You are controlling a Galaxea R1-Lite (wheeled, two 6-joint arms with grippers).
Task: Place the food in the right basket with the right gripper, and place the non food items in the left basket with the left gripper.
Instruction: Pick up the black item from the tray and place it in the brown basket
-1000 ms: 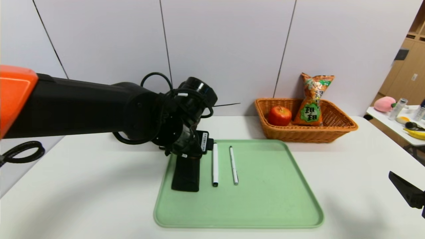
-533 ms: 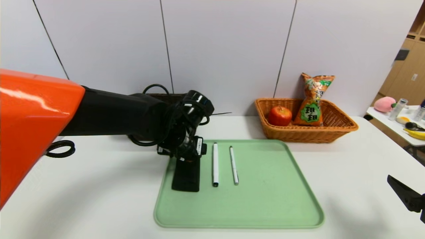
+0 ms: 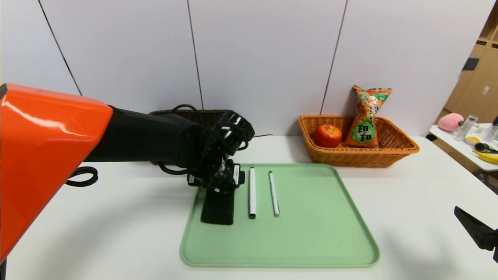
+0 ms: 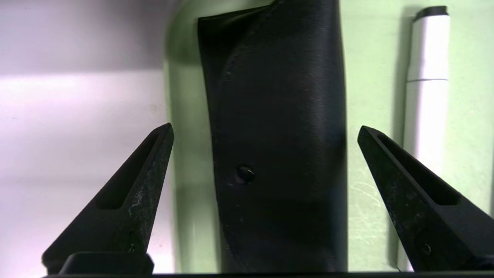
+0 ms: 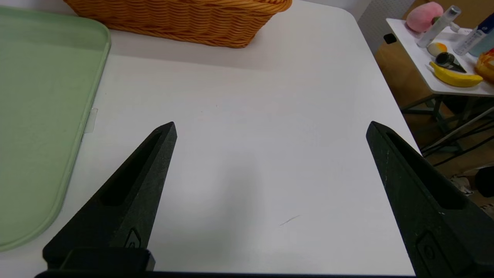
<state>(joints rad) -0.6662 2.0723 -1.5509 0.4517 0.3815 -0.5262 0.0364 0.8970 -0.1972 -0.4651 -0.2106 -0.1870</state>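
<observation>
Three things lie on the green tray [image 3: 311,241]: one black case [image 3: 218,208] at its left edge and two pens side by side, a thicker white pen [image 3: 252,192] just right of the case and a thinner pen [image 3: 274,193] beyond it. Two baskets stand at the back of the tabletop [image 3: 116,233]. The dark left basket [image 3: 202,113] is mostly hidden behind the left arm. The orange right basket [image 3: 397,149] holds two foods, one red apple [image 3: 327,135] and one upright snack bag [image 3: 365,118].

A side table [image 3: 463,149] at the far right carries a banana, bottles and a pink plush, well apart from the work. The left arm's bulk crosses the view and covers the far end of the case.

The left tool [image 4: 264,129] hangs over the far part of the case with its fingers spread wide, gripping nothing. In the left wrist view the case [image 4: 278,135] lies lengthwise between the two fingertips, one tip above the tray's left rim and tabletop, the other between the case and the white pen [image 4: 426,85]. Whether the tips touch the tray cannot be told.

The right tool [image 5: 270,129] is parked low at the right edge of the tabletop, fingers apart and empty, with the tray [image 5: 38,116] to its left and the right basket [image 5: 177,19] beyond.
</observation>
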